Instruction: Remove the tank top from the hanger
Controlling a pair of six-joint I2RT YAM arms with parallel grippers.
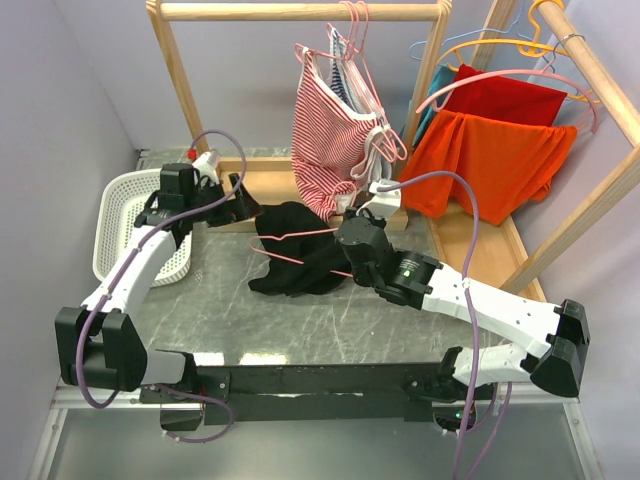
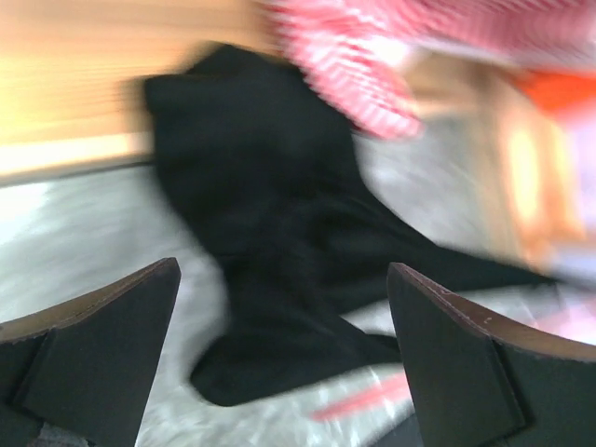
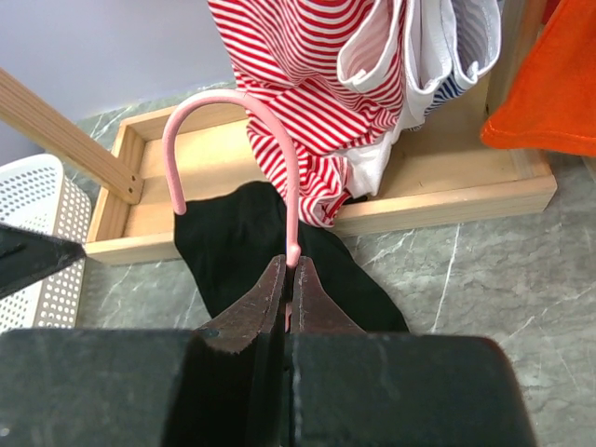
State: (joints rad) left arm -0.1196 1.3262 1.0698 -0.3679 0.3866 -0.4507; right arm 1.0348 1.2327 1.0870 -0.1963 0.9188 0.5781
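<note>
A black tank top (image 1: 296, 252) hangs crumpled over the grey marble table, still on a pink hanger (image 1: 290, 236). My right gripper (image 1: 352, 232) is shut on the hanger's neck; in the right wrist view the pink hook (image 3: 244, 130) rises from between the shut jaws, with the black tank top (image 3: 242, 244) behind. My left gripper (image 1: 243, 203) is open and empty just left of the garment. In the blurred left wrist view the black tank top (image 2: 279, 242) lies between and beyond the spread fingers (image 2: 447, 363), with a bit of pink hanger (image 2: 372, 399) below.
A white basket (image 1: 125, 220) stands at the far left. A wooden rack base (image 1: 262, 182) runs behind, with a red-striped top (image 1: 335, 130) hanging on the rail. Orange and red garments (image 1: 495, 150) hang on the right rack.
</note>
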